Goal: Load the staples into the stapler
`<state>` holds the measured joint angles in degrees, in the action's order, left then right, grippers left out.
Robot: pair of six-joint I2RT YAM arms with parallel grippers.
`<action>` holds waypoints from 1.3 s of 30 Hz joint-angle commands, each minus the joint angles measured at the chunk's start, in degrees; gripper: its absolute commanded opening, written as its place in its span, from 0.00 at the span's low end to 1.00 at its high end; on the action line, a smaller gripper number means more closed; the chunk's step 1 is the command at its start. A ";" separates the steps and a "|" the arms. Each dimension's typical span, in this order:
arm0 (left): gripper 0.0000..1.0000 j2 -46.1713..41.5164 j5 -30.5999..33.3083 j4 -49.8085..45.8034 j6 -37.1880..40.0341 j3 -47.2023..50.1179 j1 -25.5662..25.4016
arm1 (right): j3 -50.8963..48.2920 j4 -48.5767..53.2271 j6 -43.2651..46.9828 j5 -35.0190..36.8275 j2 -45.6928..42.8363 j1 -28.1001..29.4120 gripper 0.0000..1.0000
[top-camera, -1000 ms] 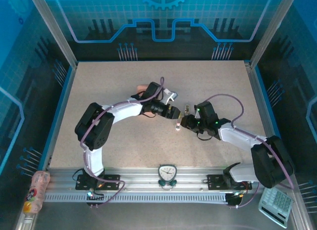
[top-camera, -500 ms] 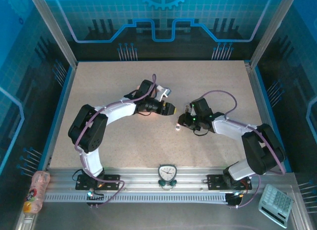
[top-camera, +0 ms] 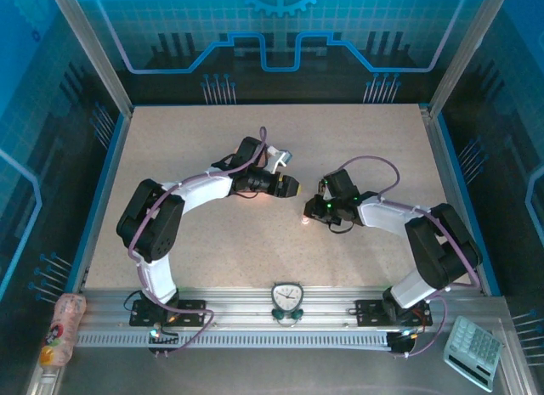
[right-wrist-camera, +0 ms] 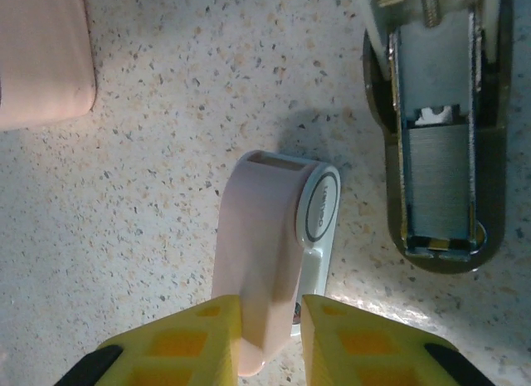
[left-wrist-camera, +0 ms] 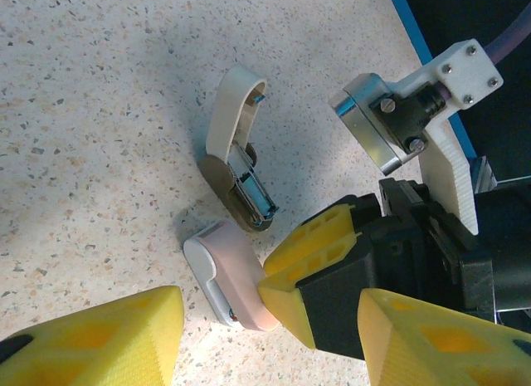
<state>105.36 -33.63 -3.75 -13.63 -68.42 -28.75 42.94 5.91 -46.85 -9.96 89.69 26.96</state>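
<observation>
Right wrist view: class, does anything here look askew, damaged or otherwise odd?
Yes. The olive stapler at right lies gaping open, its staple channel exposed and cream cover tilted up. The pink stapler lies askew on the table, below the right claw. Nothing looks spilled or broken.

2 end effectors (L [top-camera: 293, 186], R [right-wrist-camera: 270, 320]), 1 open stapler [left-wrist-camera: 241, 166] w/ 1 staple strip [right-wrist-camera: 433, 183], 1 pink item [right-wrist-camera: 270, 236], 1 tray [right-wrist-camera: 41, 62].

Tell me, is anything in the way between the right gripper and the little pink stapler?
Nothing is in the way. The right gripper is just over the pink stapler, not clasping it. The open cream stapler lies off to one side.
</observation>
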 commanded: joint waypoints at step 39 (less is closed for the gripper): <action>0.54 26.54 -7.80 6.46 -4.46 -27.21 -4.85 | -6.90 0.12 1.61 -6.39 -4.89 -10.52 0.27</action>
<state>131.33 -37.47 0.75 -18.09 -94.87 -33.43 36.64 8.32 -44.53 -14.68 83.55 16.80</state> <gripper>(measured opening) 0.549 0.270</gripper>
